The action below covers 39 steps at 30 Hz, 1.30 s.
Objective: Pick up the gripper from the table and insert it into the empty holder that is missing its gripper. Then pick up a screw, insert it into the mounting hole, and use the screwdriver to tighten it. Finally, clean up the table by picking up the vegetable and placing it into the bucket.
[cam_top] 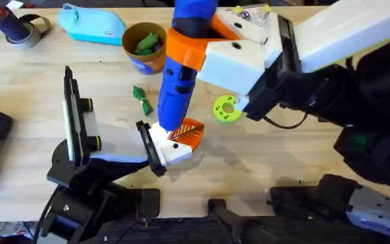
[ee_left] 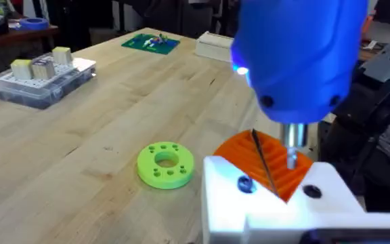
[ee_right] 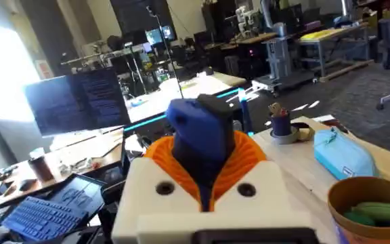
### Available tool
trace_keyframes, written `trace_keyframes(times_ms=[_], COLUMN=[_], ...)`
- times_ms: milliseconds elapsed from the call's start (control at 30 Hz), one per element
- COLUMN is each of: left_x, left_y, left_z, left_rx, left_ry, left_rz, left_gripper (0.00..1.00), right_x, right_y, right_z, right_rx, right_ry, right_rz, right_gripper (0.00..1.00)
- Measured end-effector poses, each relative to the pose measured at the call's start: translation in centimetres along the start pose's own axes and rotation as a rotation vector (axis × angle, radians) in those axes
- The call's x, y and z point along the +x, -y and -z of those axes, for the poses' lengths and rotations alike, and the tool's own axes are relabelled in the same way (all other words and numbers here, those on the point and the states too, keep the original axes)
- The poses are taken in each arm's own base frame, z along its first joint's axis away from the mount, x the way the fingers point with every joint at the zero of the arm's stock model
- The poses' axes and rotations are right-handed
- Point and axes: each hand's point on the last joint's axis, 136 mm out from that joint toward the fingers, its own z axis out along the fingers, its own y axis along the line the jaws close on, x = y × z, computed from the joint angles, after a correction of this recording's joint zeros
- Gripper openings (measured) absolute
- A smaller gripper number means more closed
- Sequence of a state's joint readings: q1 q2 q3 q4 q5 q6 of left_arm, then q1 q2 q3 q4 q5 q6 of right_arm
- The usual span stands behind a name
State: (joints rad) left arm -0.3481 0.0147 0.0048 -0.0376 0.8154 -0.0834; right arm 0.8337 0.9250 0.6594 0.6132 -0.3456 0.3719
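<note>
The right gripper (cam_top: 195,47) is closed around the blue screwdriver (cam_top: 178,88), which stands upright with its tip down on the holder (cam_top: 171,150). The small orange gripper (cam_top: 189,132) already sits in the holder. To do this well, keep the bit straight on the screw and push gently. The screw is hard to see under the bit. A vegetable (cam_top: 141,98) lies at 7 o'clock from the bucket (cam_top: 144,46). I cannot tell about the left claw.

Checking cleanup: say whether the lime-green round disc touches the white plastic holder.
Apart. The left wrist view shows bare table between the disc and the holder.
</note>
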Motion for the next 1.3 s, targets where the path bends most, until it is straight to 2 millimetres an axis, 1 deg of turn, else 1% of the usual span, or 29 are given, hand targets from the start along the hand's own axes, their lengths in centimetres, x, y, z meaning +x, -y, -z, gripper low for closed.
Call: trace_keyframes(times_ms=[333, 733, 1300], left_x=[0.0, 0.0, 0.1], left_y=[0.0, 0.0, 0.0], left_z=[0.0, 0.0, 0.0], left_rx=[0.000, 0.000, 0.000], left_ry=[0.000, 0.000, -0.002], left_rz=[0.000, 0.000, 0.002], left_gripper=[0.009, 0.009, 0.009], right_x=[0.5, 1.5, 1.6], right_y=[0.3, 0.9, 0.7], right_z=[-0.2, -0.8, -0.8], right_rx=[0.004, 0.010, -0.002], right_ry=[-0.012, -0.034, -0.041], right_rz=[0.060, 0.071, 0.073], right_gripper=[0.043, 0.042, 0.043])
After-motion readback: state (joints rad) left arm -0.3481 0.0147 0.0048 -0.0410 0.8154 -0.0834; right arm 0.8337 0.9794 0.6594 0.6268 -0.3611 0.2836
